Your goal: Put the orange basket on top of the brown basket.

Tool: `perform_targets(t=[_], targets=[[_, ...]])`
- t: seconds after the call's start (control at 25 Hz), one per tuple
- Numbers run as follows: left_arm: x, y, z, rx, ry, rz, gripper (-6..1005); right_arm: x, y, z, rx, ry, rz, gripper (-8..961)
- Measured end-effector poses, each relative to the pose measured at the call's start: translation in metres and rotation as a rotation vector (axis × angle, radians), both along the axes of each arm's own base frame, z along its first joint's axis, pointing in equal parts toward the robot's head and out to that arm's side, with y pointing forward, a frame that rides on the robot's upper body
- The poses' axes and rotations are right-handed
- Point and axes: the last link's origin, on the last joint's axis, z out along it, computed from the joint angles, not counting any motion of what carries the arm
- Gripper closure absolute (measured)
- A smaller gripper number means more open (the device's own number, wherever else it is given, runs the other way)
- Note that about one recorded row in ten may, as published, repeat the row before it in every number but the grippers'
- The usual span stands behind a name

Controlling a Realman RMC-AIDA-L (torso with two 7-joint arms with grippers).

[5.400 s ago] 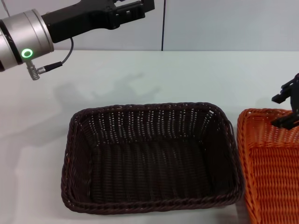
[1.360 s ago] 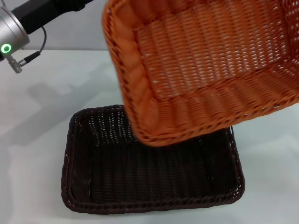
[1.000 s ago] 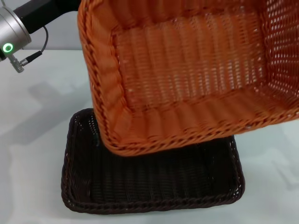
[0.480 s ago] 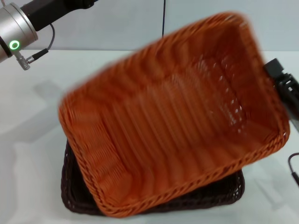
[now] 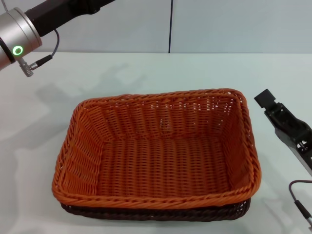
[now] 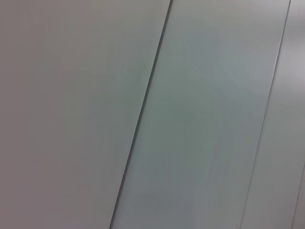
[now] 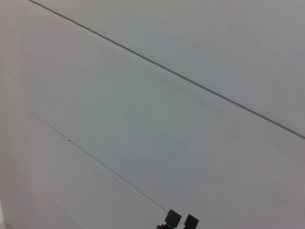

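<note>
The orange basket (image 5: 156,156) sits nested inside the brown basket (image 5: 146,213), level and square with it. Only the brown basket's lower rim and right corner show beneath the orange one. My right gripper (image 5: 266,99) is empty and hangs just right of the baskets, apart from the orange rim, tip pointing away from me. In the right wrist view its two fingertips (image 7: 172,218) show a narrow gap between them. My left arm (image 5: 29,29) is raised at the far left; its gripper is out of view.
The white table (image 5: 146,73) stretches behind and to the left of the baskets. A grey wall with a dark seam (image 5: 170,24) stands at the back. Both wrist views show wall panels. A thin cable (image 5: 300,204) loops at the lower right.
The orange basket has dropped from a tilt in the air to rest level in the brown basket. My right gripper has let go of it and stands clear of its right side.
</note>
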Motion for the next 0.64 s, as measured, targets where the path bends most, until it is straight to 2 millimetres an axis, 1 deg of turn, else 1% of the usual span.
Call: perform_targets(t=[0.12, 0.2, 0.24, 0.28, 0.4, 0.44, 0.48, 0.52, 0.6, 0.64], targets=[[-0.001, 0.0, 0.0, 0.006, 0.005, -0.002, 137, 0.003, 0.0, 0.007, 0.026, -0.01, 0.015, 904], [-0.002, 0.0, 0.001, 0.013, 0.008, -0.004, 137, 0.004, 0.002, 0.016, 0.062, -0.017, 0.037, 822], [-0.002, -0.001, 0.001, 0.016, 0.001, -0.006, 137, 0.007, 0.006, 0.032, 0.139, -0.034, 0.061, 781], [-0.002, -0.001, 0.001, 0.016, 0.001, -0.006, 137, 0.007, 0.006, 0.032, 0.139, -0.034, 0.061, 740], [-0.003, -0.003, 0.003, 0.025, -0.02, -0.006, 136, 0.017, 0.015, 0.067, 0.305, -0.092, 0.064, 619], [-0.004, -0.005, 0.005, 0.042, -0.045, -0.011, 136, 0.026, 0.024, 0.089, 0.406, -0.165, 0.04, 579], [-0.004, -0.005, 0.005, 0.042, -0.045, -0.011, 136, 0.026, 0.024, 0.089, 0.406, -0.165, 0.04, 539], [-0.005, -0.007, 0.007, 0.062, -0.066, -0.016, 136, 0.031, 0.031, 0.103, 0.465, -0.221, 0.011, 499], [-0.009, -0.01, 0.011, 0.097, -0.098, -0.025, 136, 0.043, 0.043, 0.124, 0.558, -0.317, -0.067, 499], [-0.011, -0.013, 0.013, 0.121, -0.121, -0.03, 136, 0.055, 0.056, 0.147, 0.673, -0.412, -0.177, 499]])
